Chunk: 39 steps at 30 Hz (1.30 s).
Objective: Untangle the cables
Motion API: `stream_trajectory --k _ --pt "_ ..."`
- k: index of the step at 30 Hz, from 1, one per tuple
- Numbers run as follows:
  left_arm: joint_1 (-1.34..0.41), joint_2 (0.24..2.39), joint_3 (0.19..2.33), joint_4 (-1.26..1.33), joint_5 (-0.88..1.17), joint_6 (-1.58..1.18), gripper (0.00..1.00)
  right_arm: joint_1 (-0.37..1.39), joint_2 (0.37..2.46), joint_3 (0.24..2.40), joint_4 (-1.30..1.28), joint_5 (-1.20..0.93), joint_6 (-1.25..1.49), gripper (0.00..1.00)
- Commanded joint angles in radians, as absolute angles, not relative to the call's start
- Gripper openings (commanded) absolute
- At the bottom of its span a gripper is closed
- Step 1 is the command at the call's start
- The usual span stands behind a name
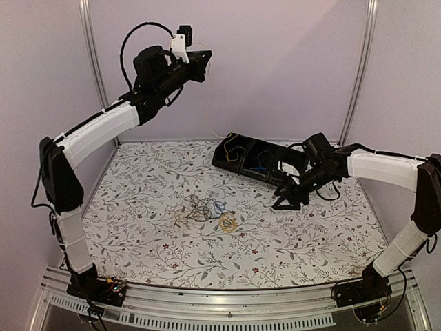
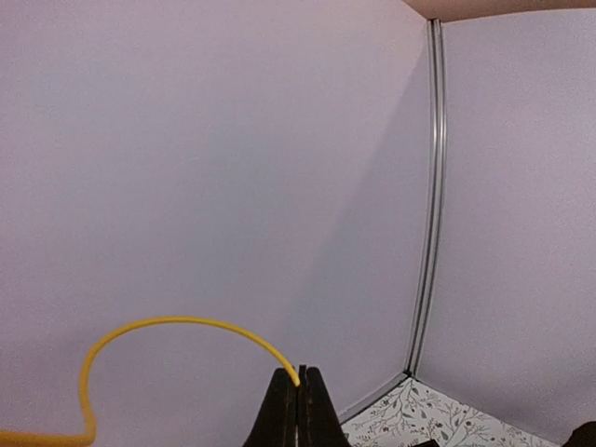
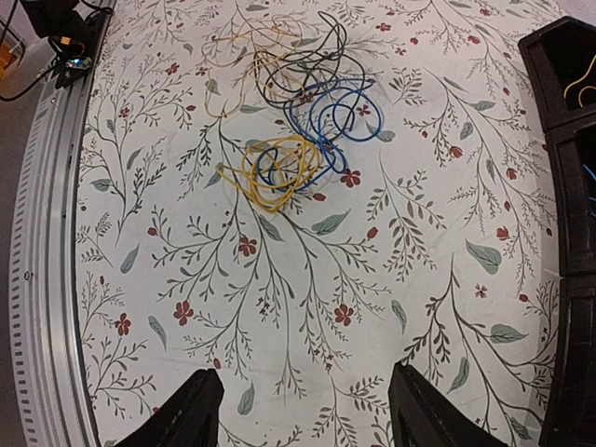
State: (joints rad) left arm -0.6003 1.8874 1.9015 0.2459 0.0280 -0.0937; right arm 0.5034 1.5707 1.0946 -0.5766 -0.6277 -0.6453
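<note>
Cables: tangled yellow, blue and black heap on the floral bench, centre of the top view.
Right claw: right of centre, low over the bench, fingers spread, gripping nothing, well apart from the heap.
Tray: black, just behind the right claw, with yellow and blue wire inside.
Left claw: raised high at upper left, pressed together, pinching a yellow cable that arcs to the wrist view's lower left.

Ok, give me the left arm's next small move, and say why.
Probably lower the left tool toward the black tray: it is shut on a yellow cable held high, whose strand seems to hang to the tray, apart from the tangled cables.
</note>
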Motion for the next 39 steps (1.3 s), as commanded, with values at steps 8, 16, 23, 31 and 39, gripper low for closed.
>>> stream_trajectory --k 8,16,23,31,39 --pt "-0.552 2.249 2.300 0.189 0.122 -0.163 0.00 0.432 1.499 0.992 -0.531 -0.626 -0.627 0.66" --pt "-0.545 2.288 2.310 0.217 0.136 -0.214 0.00 0.425 1.485 0.971 -0.516 -0.626 -0.623 0.66" --pt "-0.546 2.242 2.331 0.272 0.146 -0.232 0.00 0.422 1.492 0.974 -0.512 -0.630 -0.619 0.66" --pt "-0.543 2.218 2.382 0.314 0.151 -0.251 0.00 0.419 1.503 0.977 -0.508 -0.630 -0.618 0.66" --pt "-0.541 2.238 2.405 0.336 0.143 -0.264 0.00 0.417 1.506 0.979 -0.508 -0.632 -0.617 0.66"
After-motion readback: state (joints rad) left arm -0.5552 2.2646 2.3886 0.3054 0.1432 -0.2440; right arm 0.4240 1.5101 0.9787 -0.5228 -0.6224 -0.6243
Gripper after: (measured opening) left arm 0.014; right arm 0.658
